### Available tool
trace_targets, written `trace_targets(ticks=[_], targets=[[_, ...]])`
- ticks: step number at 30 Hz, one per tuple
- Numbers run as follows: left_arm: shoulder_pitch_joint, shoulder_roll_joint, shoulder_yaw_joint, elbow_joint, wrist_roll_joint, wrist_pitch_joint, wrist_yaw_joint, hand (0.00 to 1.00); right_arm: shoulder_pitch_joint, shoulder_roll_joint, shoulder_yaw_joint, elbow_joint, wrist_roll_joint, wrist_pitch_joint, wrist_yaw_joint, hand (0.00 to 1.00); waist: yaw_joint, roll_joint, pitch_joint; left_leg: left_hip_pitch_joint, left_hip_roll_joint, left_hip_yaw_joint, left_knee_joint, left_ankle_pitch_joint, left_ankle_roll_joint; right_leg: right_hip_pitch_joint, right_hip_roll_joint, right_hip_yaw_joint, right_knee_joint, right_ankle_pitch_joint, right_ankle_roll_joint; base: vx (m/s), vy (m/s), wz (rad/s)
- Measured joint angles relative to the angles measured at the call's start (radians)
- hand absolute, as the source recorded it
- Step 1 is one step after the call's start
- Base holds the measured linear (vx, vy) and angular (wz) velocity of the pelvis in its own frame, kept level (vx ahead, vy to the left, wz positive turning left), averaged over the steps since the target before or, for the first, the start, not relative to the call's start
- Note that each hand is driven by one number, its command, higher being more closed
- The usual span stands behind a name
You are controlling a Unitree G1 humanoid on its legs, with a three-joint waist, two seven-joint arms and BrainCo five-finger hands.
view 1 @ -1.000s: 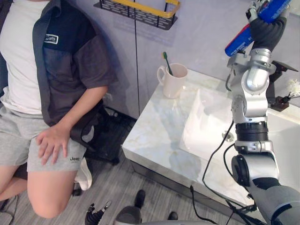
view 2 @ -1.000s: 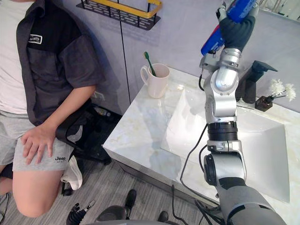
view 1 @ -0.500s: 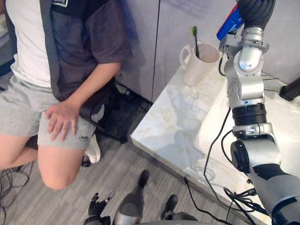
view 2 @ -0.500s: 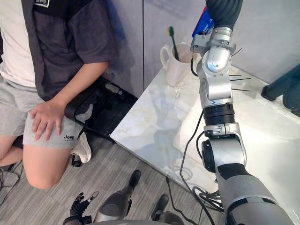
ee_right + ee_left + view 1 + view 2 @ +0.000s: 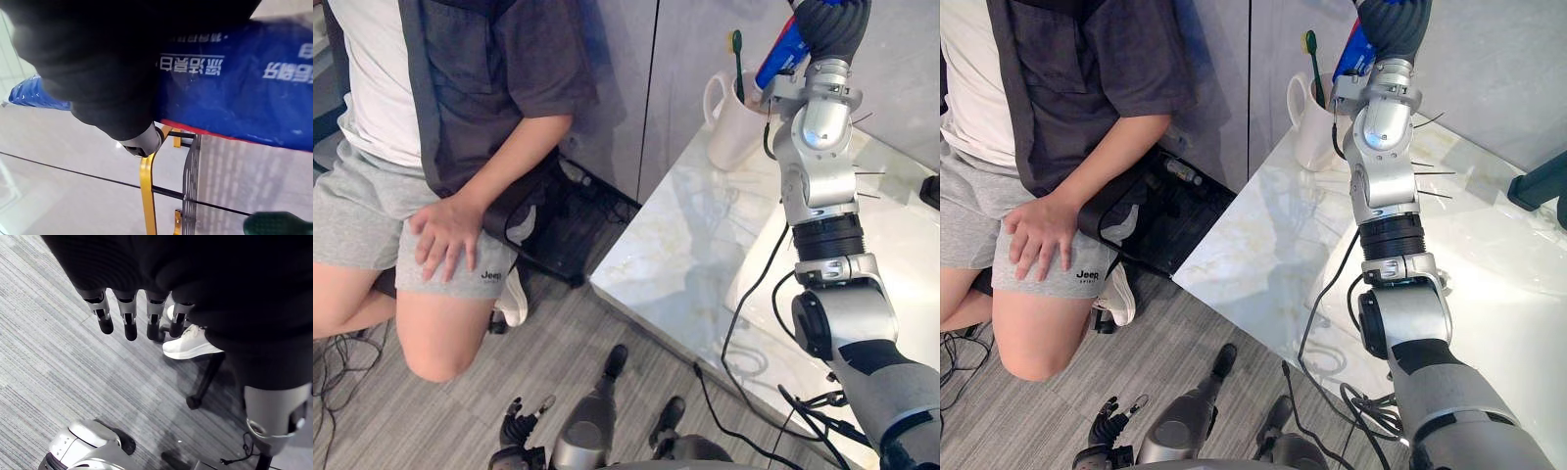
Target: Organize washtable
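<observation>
The blue toothpaste tube (image 5: 782, 53) is up in the air at the far end of the washtable (image 5: 677, 262), clasped in the right hand (image 5: 830, 23), whose dark ribbed cover wraps over the tube's middle. In the right wrist view the tube (image 5: 274, 98) runs across under the hand with a red band along its edge and the thumb tip curled in against it. The right arm rises almost straight from the near right, forearm upright over the marble top and wrist bent at the top, so the tube slants down and left from the hand. Its lower end sits just above the rim of the white mug (image 5: 734, 132); whether the two touch cannot be told. The mug stands at the far left corner of the counter with a green-headed toothbrush (image 5: 737, 61) upright in it. Past the hand, the wrist view catches a black-and-yellow wire shelf (image 5: 146, 186) on the wall. The left hand (image 5: 129, 319) hangs low over the grey plank floor (image 5: 44, 357), fingers straight and slack, holding nothing, near a white shoe (image 5: 190, 345). To the left a person (image 5: 460, 108) sits with a hand (image 5: 445, 231) resting on one thigh.
</observation>
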Motion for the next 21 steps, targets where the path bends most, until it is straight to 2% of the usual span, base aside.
trace_targets(ticks=[3, 10, 17, 21], targets=[[0.0, 0.0, -0.001, 0.0, 0.0, 0.001, 0.001, 0.0, 0.039, 0.014, 0.003, 0.015, 0.0, 0.02, 0.001, 0.0, -0.001, 0.0, 0.0, 0.0, 0.0, -0.001, 0.0, 0.0, 0.0, 0.0, 0.0, -0.001, 0.0, 0.0, 0.0, 0.0, 0.0, 0.0], [0.0, 0.0, -0.001, 0.0, 0.0, 0.004, 0.001, 0.0, 0.13, 0.031, 0.006, 0.014, -0.001, 0.023, 0.006, 0.0, -0.005, 0.001, 0.0, 0.02, 0.0, -0.002, 0.0, 0.0, 0.0, 0.018, -0.001, -0.002, 0.009, -0.007, -0.003, -0.02, 0.006, 0.02], [0.0, 0.001, -0.002, 0.0, 0.001, 0.007, -0.002, 0.0, 0.208, 0.035, -0.015, -0.089, -0.002, 0.023, 0.022, 0.0, -0.008, 0.001, 0.001, 0.037, 0.0, -0.004, 0.0, 0.0, 0.0, 0.03, -0.002, -0.004, 0.017, -0.012, -0.005, 0.0, 0.001, 0.0], [0.001, 0.001, -0.002, 0.001, 0.005, 0.015, -0.004, 0.0, 0.224, 0.03, -0.032, -0.132, -0.002, 0.023, 0.042, 0.0, -0.023, 0.002, -0.001, 0.044, 0.0, -0.004, 0.0, 0.0, 0.0, 0.038, -0.002, -0.003, 0.017, -0.012, -0.004, 0.0, 0.0, 0.0]])
